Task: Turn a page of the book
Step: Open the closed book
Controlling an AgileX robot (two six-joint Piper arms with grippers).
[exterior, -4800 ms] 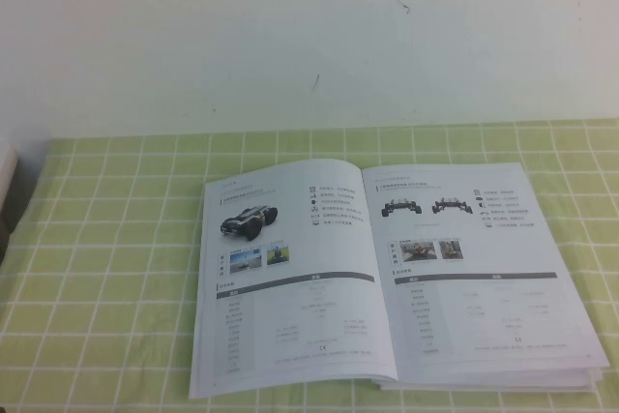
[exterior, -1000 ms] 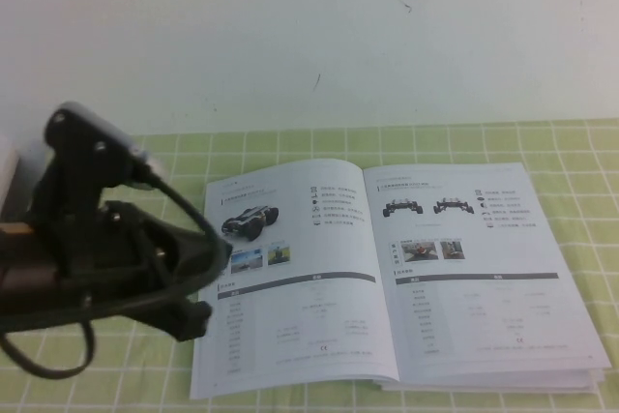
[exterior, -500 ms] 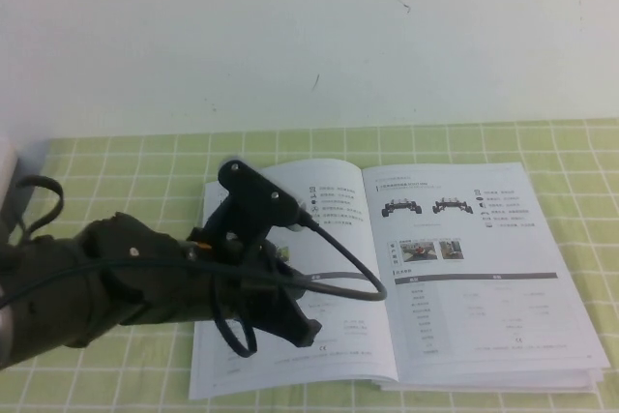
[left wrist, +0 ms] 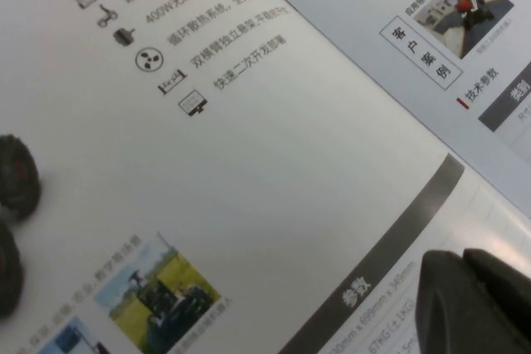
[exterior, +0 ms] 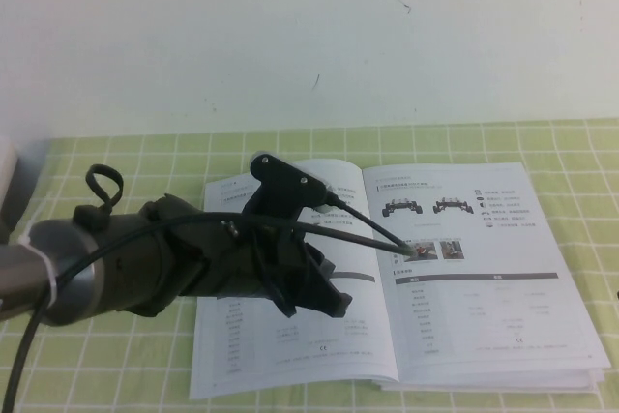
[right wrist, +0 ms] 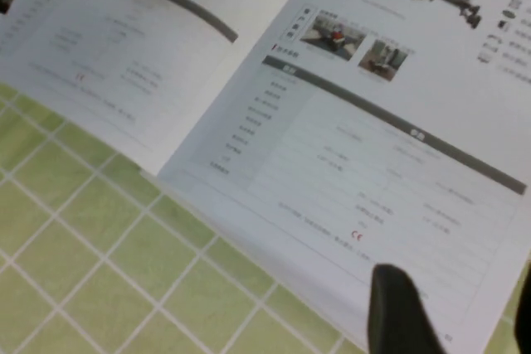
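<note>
Our left gripper (exterior: 324, 299) hovers over the thin glossy white catalogue (exterior: 290, 336) lying open on the green checked cloth (exterior: 116, 365); its fingers are closed. Our right gripper (right wrist: 452, 308), jaws parted and empty, nears the right-hand page (exterior: 484, 297) (limp, slippery; best lifted at its outer corner).

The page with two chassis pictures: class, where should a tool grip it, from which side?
Its free near-right corner, from the right: the page lies flat, bound at the spine. Right tool hovers there; left tool is over the left-hand sheet.
</note>
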